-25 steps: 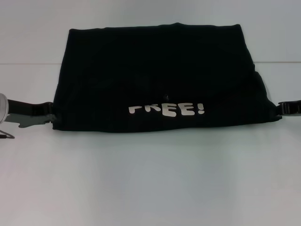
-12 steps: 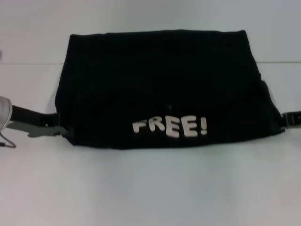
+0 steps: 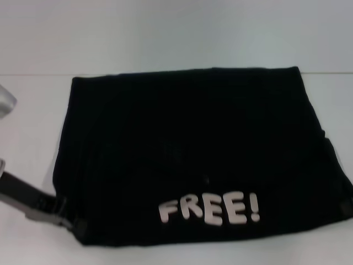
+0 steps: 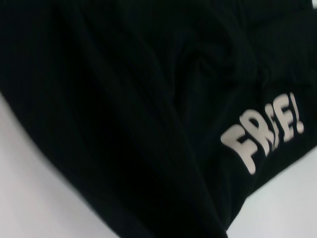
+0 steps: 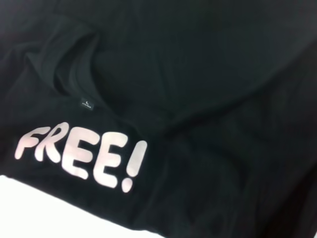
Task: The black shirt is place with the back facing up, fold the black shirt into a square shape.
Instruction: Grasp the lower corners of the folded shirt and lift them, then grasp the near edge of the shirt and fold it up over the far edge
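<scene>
- Plainly, the black shirt (image 3: 193,154) lies folded across the white table (image 3: 165,33), its printed "FREE!" lettering (image 3: 208,208) face up close to the near edge of the cloth.
- The left gripper (image 3: 65,216) sits at the shirt's near left corner, touching the fabric; it is clamped on the corner.
- The right gripper (image 3: 346,206) is barely visible at the near right corner, equally clamped on the fabric.
- Risk: if one corner slips loose while the other is held, the fold would skew and bunch, spoiling the square.
- Risk: the soft layers could drag and wrinkle if pulled along the tabletop.
- Bare table shows beyond the far edge and to the left; the near and right edges run close to the limit of the head view.
</scene>
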